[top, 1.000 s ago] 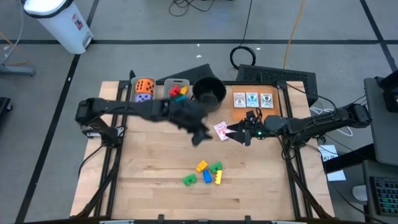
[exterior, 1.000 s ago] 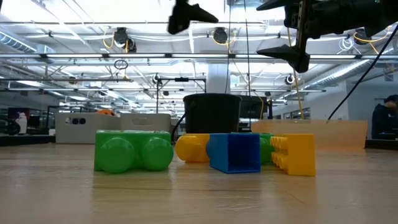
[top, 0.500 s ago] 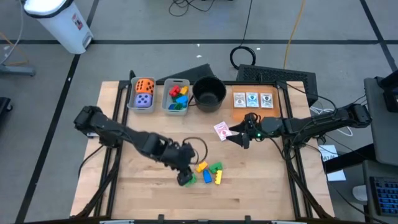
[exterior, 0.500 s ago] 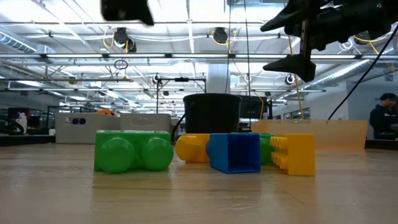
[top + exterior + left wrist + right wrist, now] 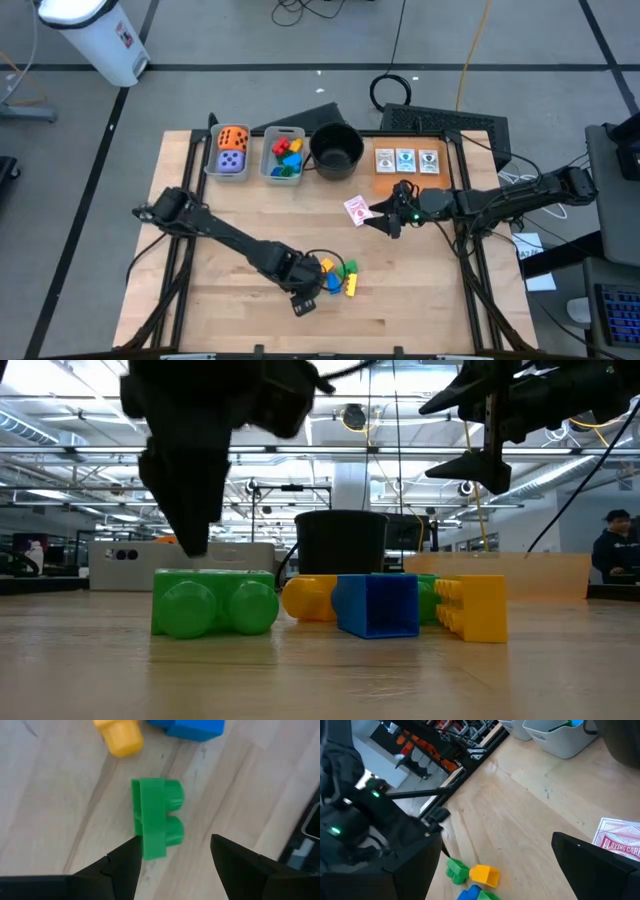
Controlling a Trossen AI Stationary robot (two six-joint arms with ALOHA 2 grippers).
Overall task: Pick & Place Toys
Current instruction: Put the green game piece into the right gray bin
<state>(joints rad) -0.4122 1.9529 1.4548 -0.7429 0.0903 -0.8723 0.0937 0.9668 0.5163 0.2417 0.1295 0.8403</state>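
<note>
Claw [image 5: 172, 862] of left arm open above green block [image 5: 157, 817] near table's front edge; lower straight, straddle block, then close.

A bright green block [image 5: 156, 817] lies on the pale, grained wooden table [image 5: 420, 280] beside a yellow block [image 5: 120, 736] and a blue block [image 5: 187, 726]; a second yellow block [image 5: 472, 607], ridged on its side, sits at the cluster's far end. An orange die with dark pips [image 5: 233, 139] and a purple die with pale pips [image 5: 231, 160] fill one grey bin [image 5: 211, 163]; red, blue, yellow and green pieces fill another grey bin [image 5: 267, 170]. A red-patterned card [image 5: 356, 210] lies near the round black pot [image 5: 336, 152]
</note>
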